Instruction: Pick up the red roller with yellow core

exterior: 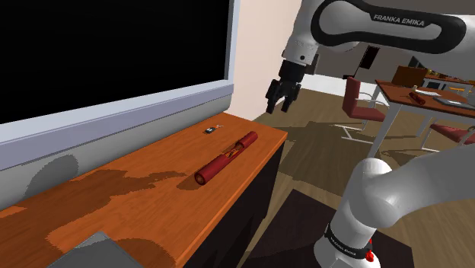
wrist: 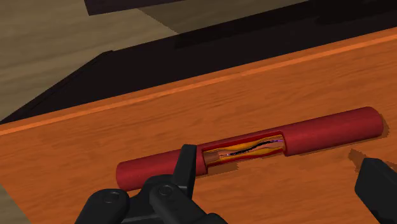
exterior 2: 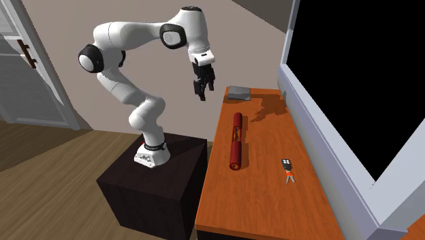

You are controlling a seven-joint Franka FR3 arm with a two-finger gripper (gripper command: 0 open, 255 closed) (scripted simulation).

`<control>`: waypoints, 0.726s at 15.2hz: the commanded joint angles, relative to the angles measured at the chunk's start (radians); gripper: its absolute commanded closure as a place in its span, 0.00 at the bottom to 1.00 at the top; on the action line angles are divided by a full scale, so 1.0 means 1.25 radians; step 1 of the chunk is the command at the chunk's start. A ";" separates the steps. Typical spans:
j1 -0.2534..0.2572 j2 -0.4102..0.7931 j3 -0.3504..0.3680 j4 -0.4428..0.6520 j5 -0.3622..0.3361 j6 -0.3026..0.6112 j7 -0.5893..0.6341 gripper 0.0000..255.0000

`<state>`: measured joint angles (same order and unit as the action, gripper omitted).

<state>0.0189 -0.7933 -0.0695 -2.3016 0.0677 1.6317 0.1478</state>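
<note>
Tabletop (exterior: 145,194) of orange-brown wood runs below a grey-framed black panel (exterior: 114,46). At the shoulder view's left end of the table lies a flat grey slab (exterior: 80,253). Further right, a small key fob (exterior: 211,129) with a red tag sits close to the panel's frame. Just right of it, the red roller (exterior: 227,158) lies flat on the wood, near the table's open edge and well apart from the slab. A cut-out at its middle shows a yellow core. Right again, the black gripper (exterior: 279,105) hangs in the air, well clear of the roller. Its fingers (wrist: 186,167) stand wide apart with nothing held. In the wrist view the roller's middle lies beyond them, untouched. Far right, red chairs (exterior: 358,99) stand by a dining table (exterior: 400,93).
</note>
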 commanded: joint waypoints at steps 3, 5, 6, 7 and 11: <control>-0.026 0.043 0.047 -0.006 0.012 0.033 0.110 0.00; -0.052 0.093 0.092 -0.004 0.021 0.063 0.219 0.00; -0.065 0.120 0.113 -0.001 0.024 0.077 0.273 0.00; -0.077 0.149 0.133 0.004 0.026 0.091 0.328 0.00; -0.128 0.272 0.202 0.036 0.024 0.137 0.544 0.00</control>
<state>-0.1236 -0.4965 0.1625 -2.2795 0.0996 1.7969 0.7489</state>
